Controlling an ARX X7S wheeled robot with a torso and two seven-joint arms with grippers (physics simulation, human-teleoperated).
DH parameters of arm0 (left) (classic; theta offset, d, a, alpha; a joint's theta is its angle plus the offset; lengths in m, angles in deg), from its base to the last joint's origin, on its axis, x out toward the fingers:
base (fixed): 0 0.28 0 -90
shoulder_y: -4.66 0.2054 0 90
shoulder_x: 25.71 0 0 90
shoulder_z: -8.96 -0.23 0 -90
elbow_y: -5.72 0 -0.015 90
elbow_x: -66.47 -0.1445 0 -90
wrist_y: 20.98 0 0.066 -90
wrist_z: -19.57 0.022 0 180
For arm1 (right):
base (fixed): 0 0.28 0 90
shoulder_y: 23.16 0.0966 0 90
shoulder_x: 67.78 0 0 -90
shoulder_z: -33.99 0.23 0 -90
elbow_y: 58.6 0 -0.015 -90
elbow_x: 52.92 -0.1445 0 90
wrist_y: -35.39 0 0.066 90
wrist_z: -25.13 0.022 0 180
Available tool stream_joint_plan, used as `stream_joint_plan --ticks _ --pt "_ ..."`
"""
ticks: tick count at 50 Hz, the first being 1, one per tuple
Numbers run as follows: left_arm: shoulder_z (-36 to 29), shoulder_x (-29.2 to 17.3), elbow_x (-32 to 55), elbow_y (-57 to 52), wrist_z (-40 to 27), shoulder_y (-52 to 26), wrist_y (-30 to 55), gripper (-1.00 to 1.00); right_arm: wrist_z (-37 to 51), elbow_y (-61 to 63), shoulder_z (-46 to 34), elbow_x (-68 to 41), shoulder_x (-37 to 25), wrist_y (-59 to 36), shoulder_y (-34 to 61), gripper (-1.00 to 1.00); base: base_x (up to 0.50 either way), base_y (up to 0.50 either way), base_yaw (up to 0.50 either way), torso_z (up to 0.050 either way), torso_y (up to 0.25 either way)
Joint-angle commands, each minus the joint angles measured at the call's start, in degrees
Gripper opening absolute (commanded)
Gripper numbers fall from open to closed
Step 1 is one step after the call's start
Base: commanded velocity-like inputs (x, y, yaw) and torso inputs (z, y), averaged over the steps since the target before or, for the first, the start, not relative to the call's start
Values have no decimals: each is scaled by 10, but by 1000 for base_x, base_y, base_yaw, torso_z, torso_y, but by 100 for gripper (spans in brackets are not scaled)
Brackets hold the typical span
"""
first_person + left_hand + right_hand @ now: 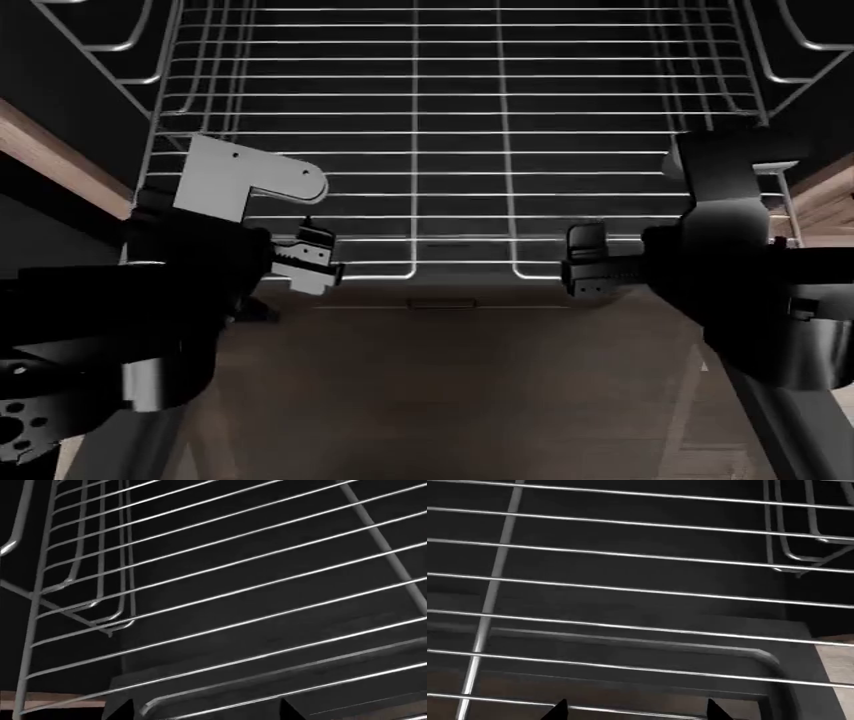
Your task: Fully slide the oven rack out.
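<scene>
The rack (454, 150) is a wide flat grid of thin silver wires: many crosswise rods, two lengthwise rods running down its middle, and rounded, looped front corners. In the head view it lies level, reaching forward out of the dark oven, with its front edge coming right up to both sets of fingertips and the rest of it stretching away beyond them. Below the fingertips and nearer the robot lies the dark door (441, 380), open and flat. Curved grey side guides (114, 45) stand outboard of the rack on either side, well beyond the fingers. The left gripper (310, 262) is at the rack's front edge towards the left and the right gripper (582, 268) at its front edge towards the right; both are level with the front rod and very close to it, but I cannot tell whether either touches or clasps the wire, nor how wide their fingers stand. In each wrist view, only two dark fingertips (560, 711) show, with the rack's rods just beyond them.
</scene>
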Motion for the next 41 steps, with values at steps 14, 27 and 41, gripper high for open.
stream_joint_plan --ticks 14,27,41 --pt "-65 -36 263 256 -63 132 82 100 60 -5 -79 -195 -77 -97 -146 100 -8 -2 -3 -6 -18" --pt "-76 -62 351 201 -130 174 72 100 57 39 -77 -213 -109 -91 -181 100 -8 -2 -2 -7 -19" --pt "-75 -88 360 179 -127 222 55 100 27 98 -50 -199 -149 -59 -273 100 -9 -3 -3 -8 -20"
